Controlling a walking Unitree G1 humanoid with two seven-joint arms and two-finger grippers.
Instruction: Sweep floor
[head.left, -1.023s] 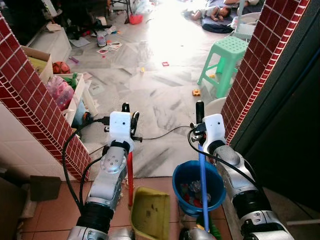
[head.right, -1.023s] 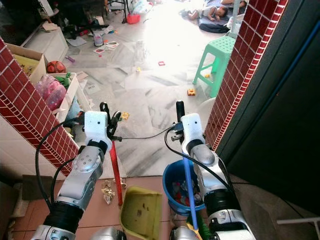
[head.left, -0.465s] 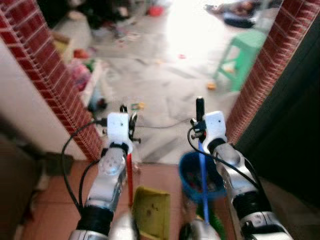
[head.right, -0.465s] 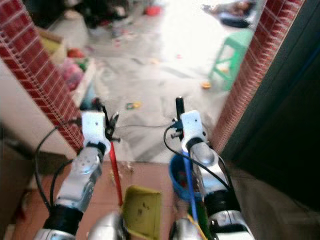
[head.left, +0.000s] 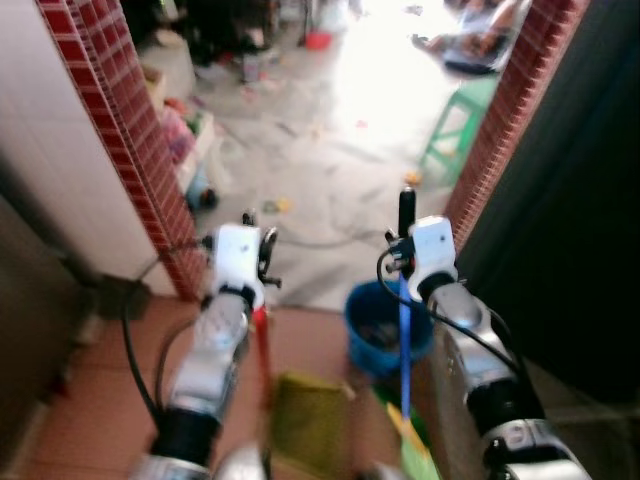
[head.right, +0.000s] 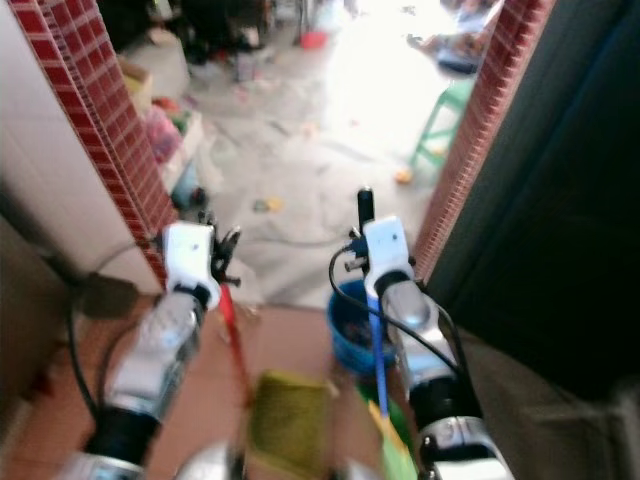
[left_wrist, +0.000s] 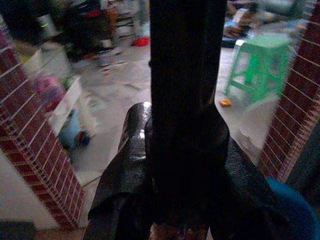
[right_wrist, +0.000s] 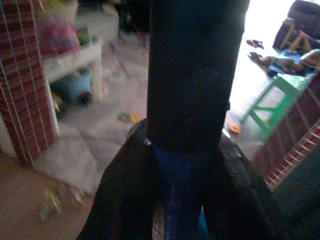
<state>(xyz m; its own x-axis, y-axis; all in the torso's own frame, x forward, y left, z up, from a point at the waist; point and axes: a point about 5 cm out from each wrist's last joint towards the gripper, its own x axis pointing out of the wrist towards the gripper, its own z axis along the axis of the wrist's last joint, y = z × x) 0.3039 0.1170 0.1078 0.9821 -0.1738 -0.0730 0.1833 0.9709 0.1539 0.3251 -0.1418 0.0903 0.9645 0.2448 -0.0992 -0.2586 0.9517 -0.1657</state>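
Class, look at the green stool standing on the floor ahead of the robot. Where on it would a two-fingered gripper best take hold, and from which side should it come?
Probably the edge of the seat of the green stool, approached from above on the near side. The stool stands upright on splayed legs, so the flat seat rim is the highest, most exposed part and thin enough for jaws to close across. The legs slant and sit lower, making them harder to reach.

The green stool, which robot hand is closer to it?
Right. The right gripper, clamped on the blue handle, sits on the green stool's side; the left gripper is farther across.
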